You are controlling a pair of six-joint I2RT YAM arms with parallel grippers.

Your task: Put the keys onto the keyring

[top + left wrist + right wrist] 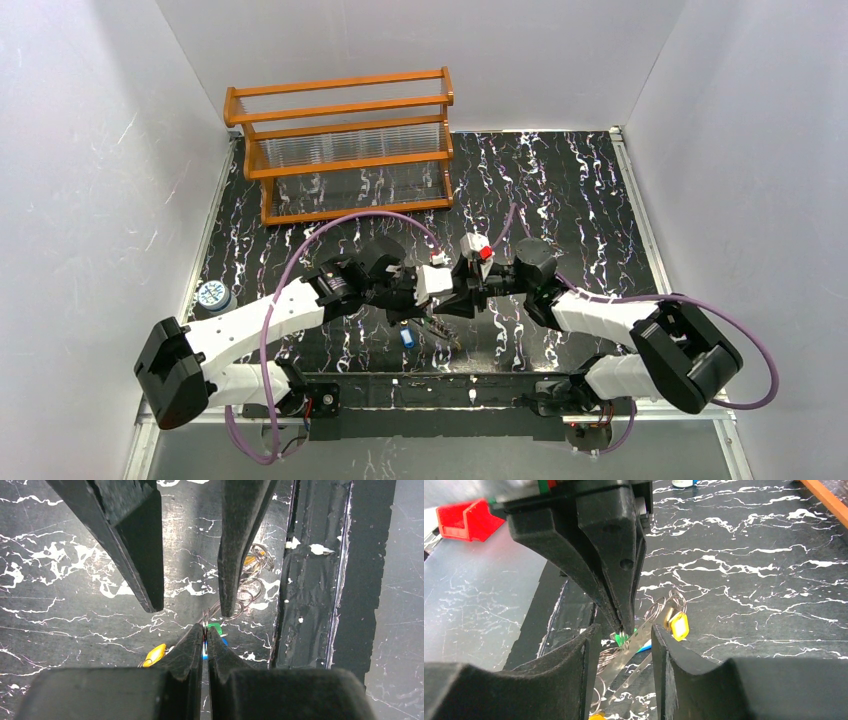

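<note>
The left gripper [205, 632] is pressed together, pinching the thin wire keyring [250, 592] right beside a green key [215, 627]. The right gripper [625, 630] stands half spread, touching nothing, one finger either side of the bunched keys [626, 655]. A yellow key [679, 626] sits just beyond, near the front edge of the marbled table [749, 580].

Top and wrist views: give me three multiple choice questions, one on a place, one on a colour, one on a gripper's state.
1. The wooden rack stands: A far left of the table; B near right; C between the arms.
2. The key right of the green key, right wrist view, is: A red; B yellow; C purple.
3. The left gripper is: A wide open; B shut on the keyring; C unseen.
A: it sits by the far-left corner. B: plainly yellow. B: tips meet on the wire.
</note>
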